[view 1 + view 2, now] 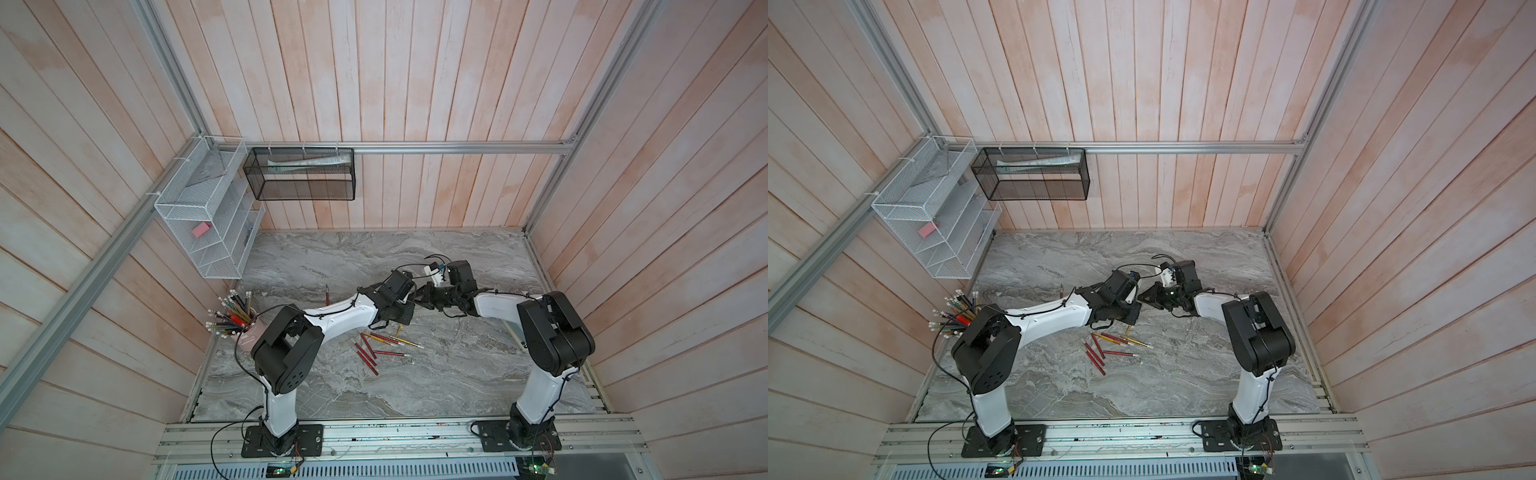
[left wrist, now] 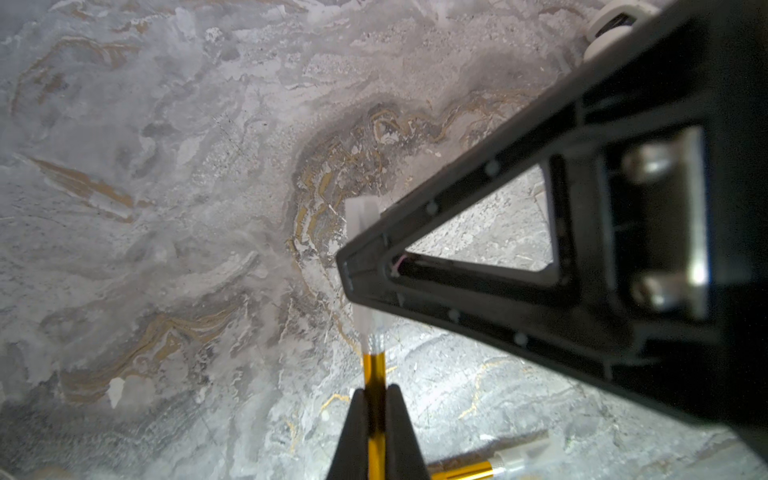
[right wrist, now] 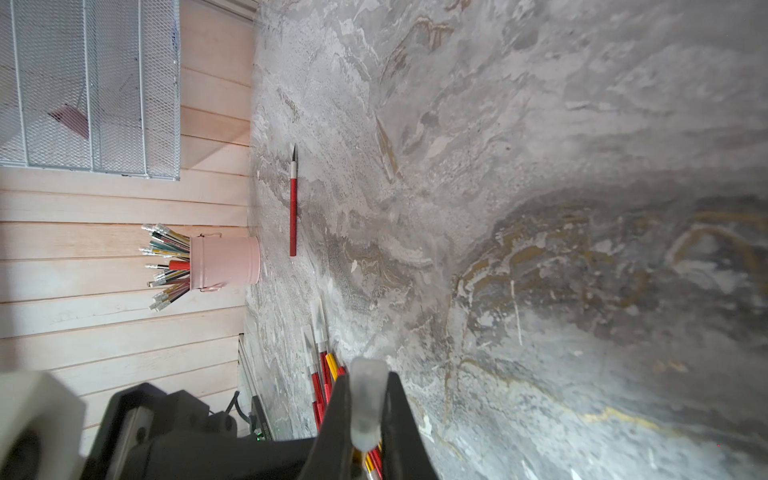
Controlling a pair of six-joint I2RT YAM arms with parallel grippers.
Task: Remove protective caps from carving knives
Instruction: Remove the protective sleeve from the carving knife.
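Left wrist view: the left gripper (image 2: 376, 395) is clamped tight on the yellow knife (image 2: 374, 368), a thin, glossy round handle. The right gripper (image 3: 365, 380) pinches narrow on its cap (image 3: 365, 411), a milky, slick, tapered sleeve. Pull crooked and that cap could squirt free, or the handle slide through. The spare knives (image 1: 378, 347) lie at seven o'clock of the grippers, a bare-bladed red knife (image 1: 327, 294) at nine.

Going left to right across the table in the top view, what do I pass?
pink pencil cup → lone red carving knife → pile of carving knives → right arm's elbow
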